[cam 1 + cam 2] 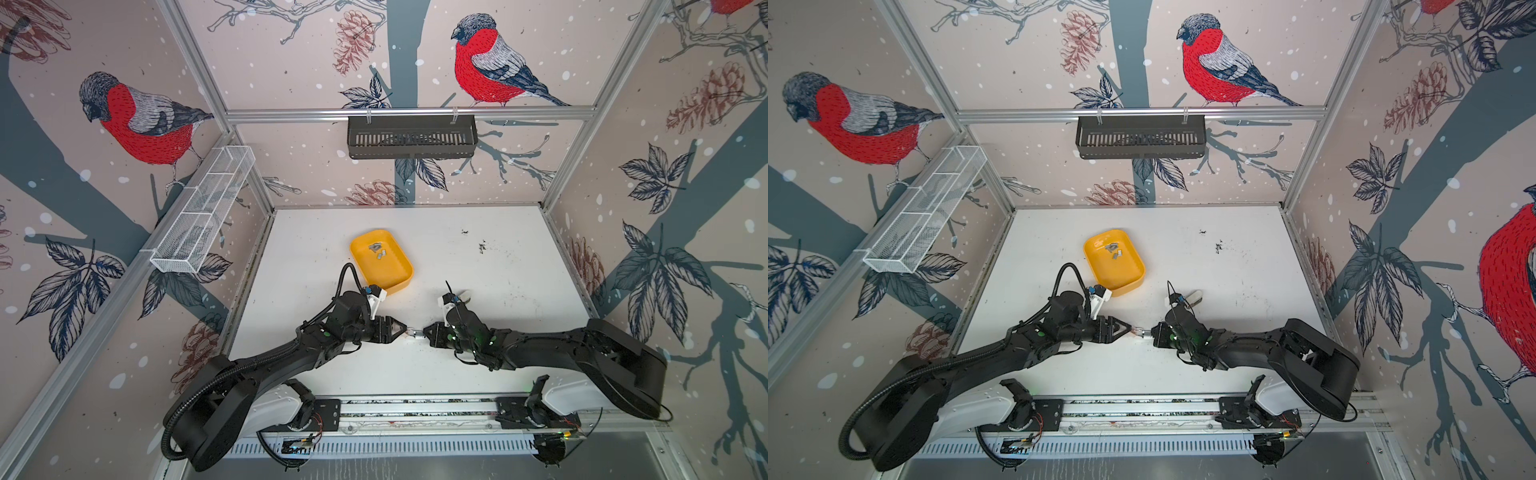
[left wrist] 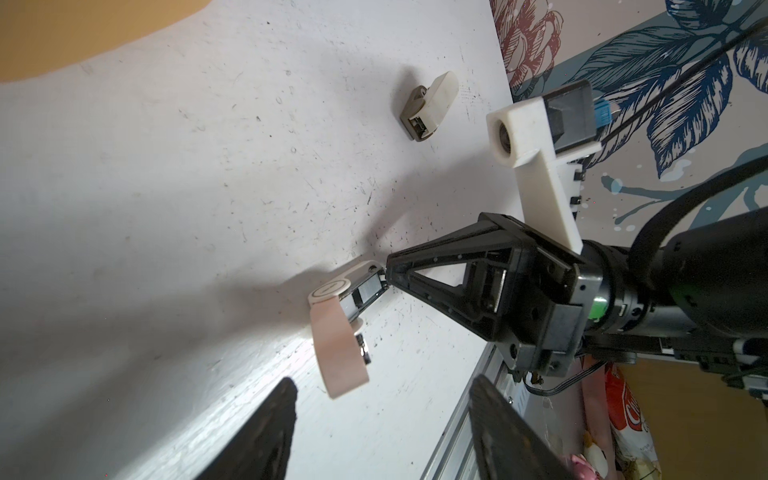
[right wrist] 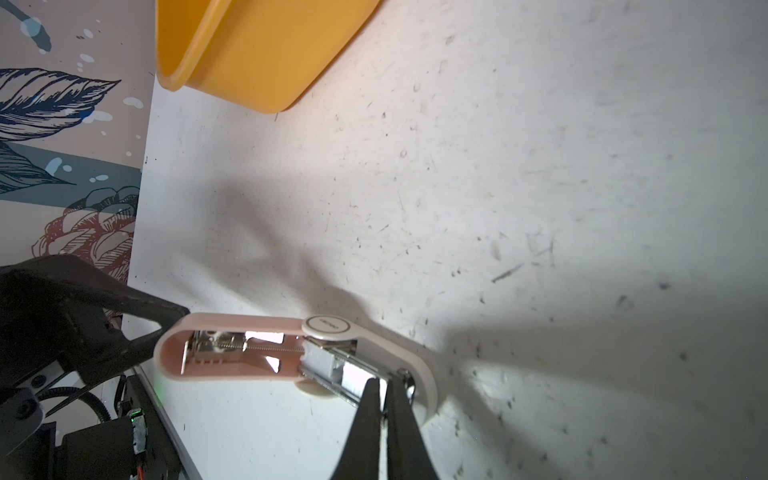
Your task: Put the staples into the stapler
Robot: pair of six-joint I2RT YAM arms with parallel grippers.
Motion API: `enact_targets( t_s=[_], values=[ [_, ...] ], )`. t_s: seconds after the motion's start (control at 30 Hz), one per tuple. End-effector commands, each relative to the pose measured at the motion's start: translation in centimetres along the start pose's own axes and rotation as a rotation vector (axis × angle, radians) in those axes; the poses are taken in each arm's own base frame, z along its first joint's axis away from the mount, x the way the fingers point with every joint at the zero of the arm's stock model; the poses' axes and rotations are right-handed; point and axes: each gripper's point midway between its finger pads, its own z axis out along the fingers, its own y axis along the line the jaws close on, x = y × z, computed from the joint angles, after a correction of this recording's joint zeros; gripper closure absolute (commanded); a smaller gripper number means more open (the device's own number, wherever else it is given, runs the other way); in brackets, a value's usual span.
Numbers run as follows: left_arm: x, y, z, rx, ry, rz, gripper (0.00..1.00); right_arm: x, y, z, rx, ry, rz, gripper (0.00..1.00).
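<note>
A small pink stapler lies at the front middle of the table, between my two grippers, its lid swung open. The metal staple channel has a strip of staples in it. My right gripper is shut, its tips pinching the front end of that channel. My left gripper is open. The free end of the pink lid sits just beyond its fingertips and touches neither. The other staples, several small grey strips, lie in the yellow tray behind the left arm.
A second small stapler, white and grey, lies on the table behind the right wrist. A black basket hangs on the back rail and a white wire basket on the left wall. The arms' base rail runs along the front edge.
</note>
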Motion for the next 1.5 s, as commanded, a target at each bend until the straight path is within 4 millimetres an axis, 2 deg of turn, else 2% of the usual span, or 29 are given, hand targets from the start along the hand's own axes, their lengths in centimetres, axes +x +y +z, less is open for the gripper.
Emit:
enact_targets(
  t_s=[0.0,0.47,0.7,0.97,1.23,1.37,1.43,1.47],
  values=[
    [-0.6,-1.0,0.1,0.041,-0.008,0.022,0.36,-0.4,0.1,0.1,0.000,-0.014,-0.001,0.92],
    [-0.9,-2.2,0.5,0.068,0.007,0.040,0.46,-0.3,-0.1,0.4,0.008,-0.005,-0.004,0.95],
    [-0.1,-4.0,1.8,0.095,0.064,0.095,0.49,-0.4,0.0,0.4,0.002,-0.009,-0.005,0.95],
    [0.0,-4.5,3.2,0.104,0.087,0.103,0.53,-0.4,-0.2,-0.2,0.000,-0.021,0.002,0.94],
    [-0.1,-4.5,4.0,0.108,0.101,0.108,0.53,-0.6,-0.7,-0.7,0.005,-0.033,0.009,0.94],
    [-0.3,-4.3,3.8,0.076,0.093,0.150,0.53,-0.7,-1.5,-1.1,0.033,-0.043,0.009,0.94],
    [-0.4,-4.1,3.5,0.059,0.089,0.190,0.50,-0.8,-1.9,-1.4,0.044,-0.051,0.010,0.94],
    [-0.3,-4.0,3.4,0.052,0.090,0.210,0.45,-1.0,-2.1,-1.7,0.049,-0.057,0.011,0.93]
  ],
)
